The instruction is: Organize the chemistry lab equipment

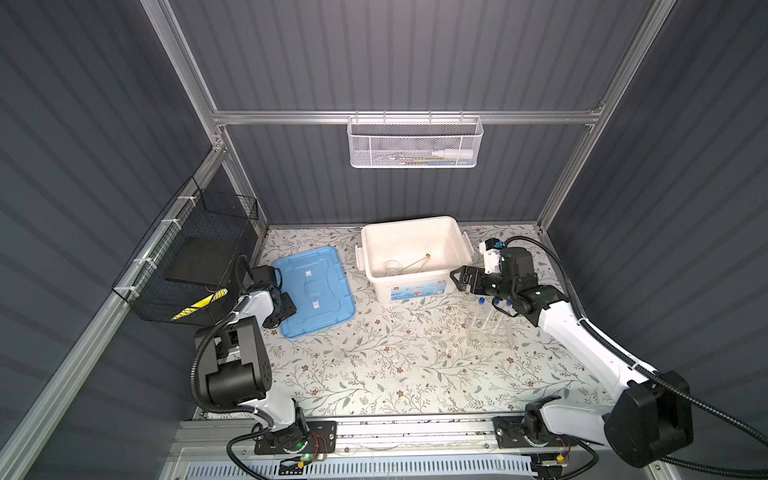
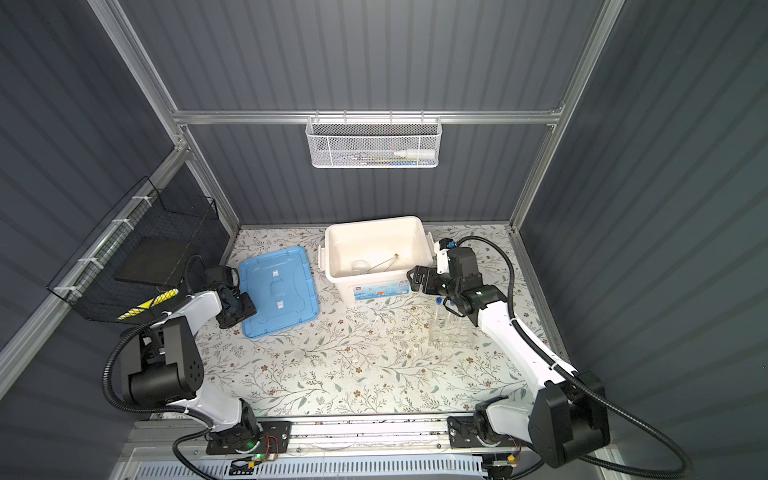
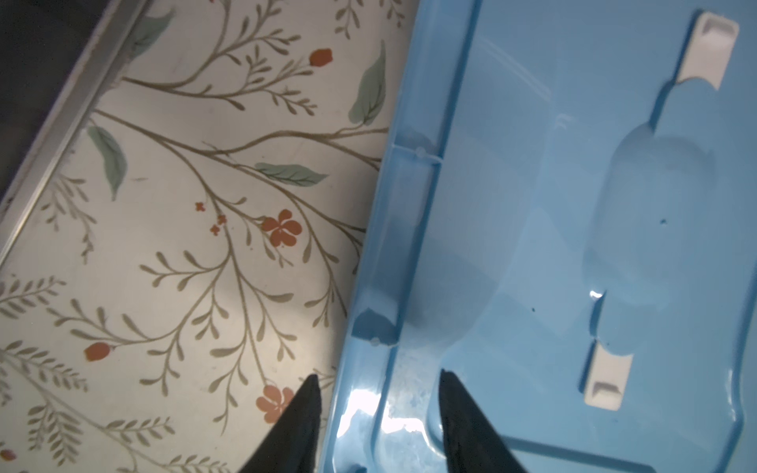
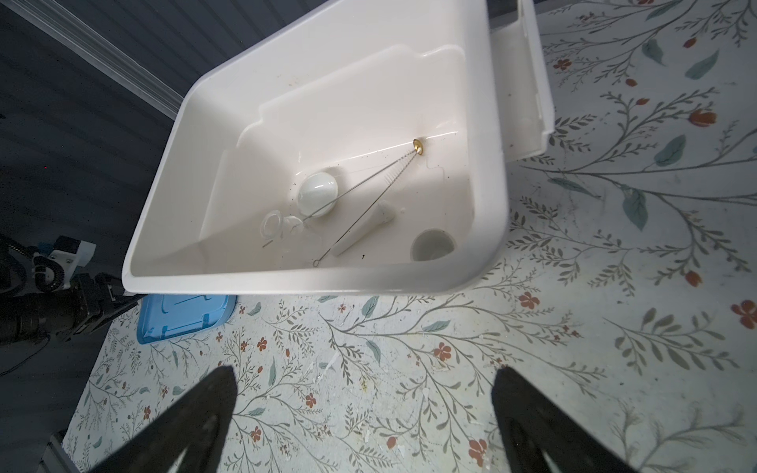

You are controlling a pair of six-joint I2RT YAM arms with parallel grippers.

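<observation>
Right wrist view caught the lab equipment lying loose in the open white tub (image 4: 311, 282): small white bowls (image 4: 317, 192), a white pestle (image 4: 362, 231), a small clear beaker (image 4: 272, 223) and thin long rods (image 4: 368, 180) resting across them. In both top views, blue-capped test tubes (image 1: 482, 300) stood upright in the clear tube rack (image 1: 488, 334) on the bench (image 1: 374, 374), near the tub's front right corner.

The right tool (image 4: 364, 372) hung just beside the tub, jaws spread wide and empty.

Across the bench, the blue lid (image 1: 313, 291) lay flat, apart from the tub. The left tool (image 3: 379, 374) stood over the lid's edge with its jaws part-spread astride the raised rim. A sliver of bench showed between one finger and the lid, so nothing was pinched.

The step in hand looked to be taking the lid by that rim. Done well, it would mean centring the rim between the fingers, biting deep enough that the broad lid could not swing, and lifting it level. The right arm should hold clear of the tubes beneath it.
</observation>
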